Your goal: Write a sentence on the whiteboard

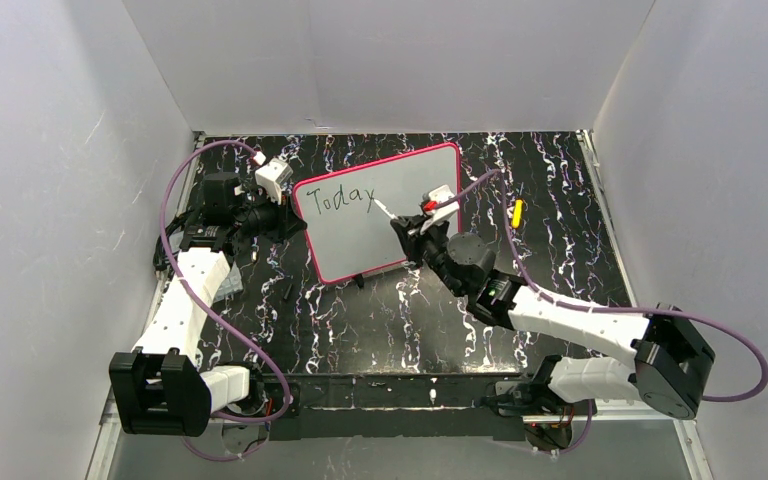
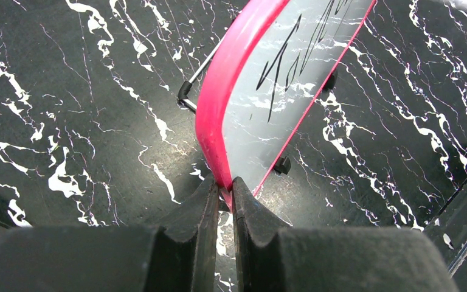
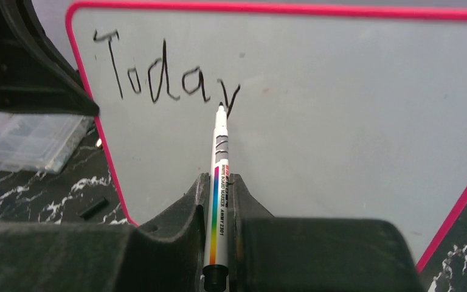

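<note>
Left jaws pinch the whiteboard (image 2: 219,115); right jaws' marker (image 3: 220,159) is just off it.

Left pincer (image 2: 225,191) on left edge of whiteboard (image 1: 360,245), marker (image 3: 220,152) in right pincer (image 3: 219,180), tip at end of sentence (image 3: 164,79).

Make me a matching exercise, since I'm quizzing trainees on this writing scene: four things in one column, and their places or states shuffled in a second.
Things
1. left gripper
2. right gripper
3. marker
4. small yellow item

Places or states
A. lies on the table, right of the whiteboard
B. shut on the marker
C. tip at the y of Today
D. clamped on the whiteboard's pink frame

Pairs: 1-D, 2-B, 3-C, 4-A
</note>
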